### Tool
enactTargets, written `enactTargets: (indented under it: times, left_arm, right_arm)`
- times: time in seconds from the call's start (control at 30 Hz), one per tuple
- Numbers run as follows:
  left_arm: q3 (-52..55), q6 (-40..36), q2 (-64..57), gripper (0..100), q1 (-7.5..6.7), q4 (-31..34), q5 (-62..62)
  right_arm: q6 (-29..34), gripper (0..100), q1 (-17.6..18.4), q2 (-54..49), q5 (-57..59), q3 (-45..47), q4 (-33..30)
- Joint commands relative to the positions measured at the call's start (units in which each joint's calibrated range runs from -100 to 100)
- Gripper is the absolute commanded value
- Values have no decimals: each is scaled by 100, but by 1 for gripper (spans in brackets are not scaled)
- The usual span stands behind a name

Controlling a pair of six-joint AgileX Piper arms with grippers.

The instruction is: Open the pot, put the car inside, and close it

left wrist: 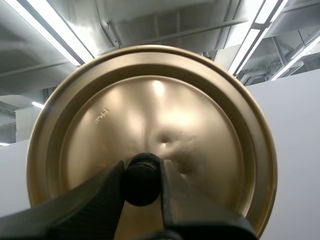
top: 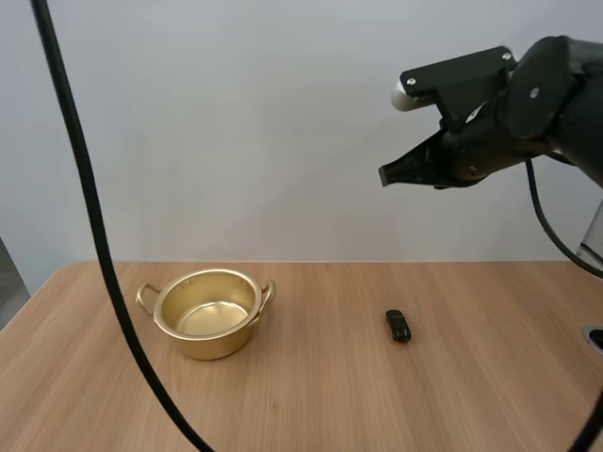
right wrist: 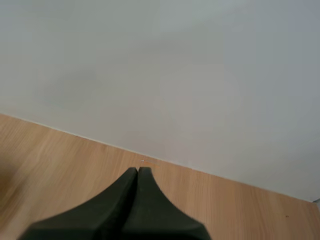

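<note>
An open gold pot [top: 208, 311] with two side handles stands on the wooden table [top: 377, 395] at the left, nothing inside it. A small black toy car [top: 398, 326] lies on the table right of centre. My left gripper [left wrist: 141, 175] is shut on the black knob [left wrist: 142, 179] of the gold lid [left wrist: 150, 120], holding the lid up so that its top faces the wrist camera. High over the table's right side hangs my right gripper [top: 386, 174], its fingers [right wrist: 137, 172] shut together on nothing, well above the car.
A pale wall runs behind the table's far edge [right wrist: 150, 162]. Bare wood lies between the pot and the car and in front of both.
</note>
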Motion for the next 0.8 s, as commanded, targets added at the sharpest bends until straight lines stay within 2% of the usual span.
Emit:
enactTargets:
  times: [0.0, 0.2, 0.43, 0.77]
  left_arm:
    - [1, -7, 3, 0, -3, 7, 13]
    - [1, -7, 18, 0, -3, 3, -2]
    - [1, 32, 82, 0, -3, 3, -44]
    - [1, 93, 121, 0, -3, 13, -44]
  right_arm:
    - [5, 0, -3, 1718, 159, 0, -3]
    - [-4, 0, -3, 2321, 277, 0, -60]
    - [-4, 0, -3, 2835, 400, 0, -548]
    - [-128, 0, -3, 3197, 649, 0, -574]
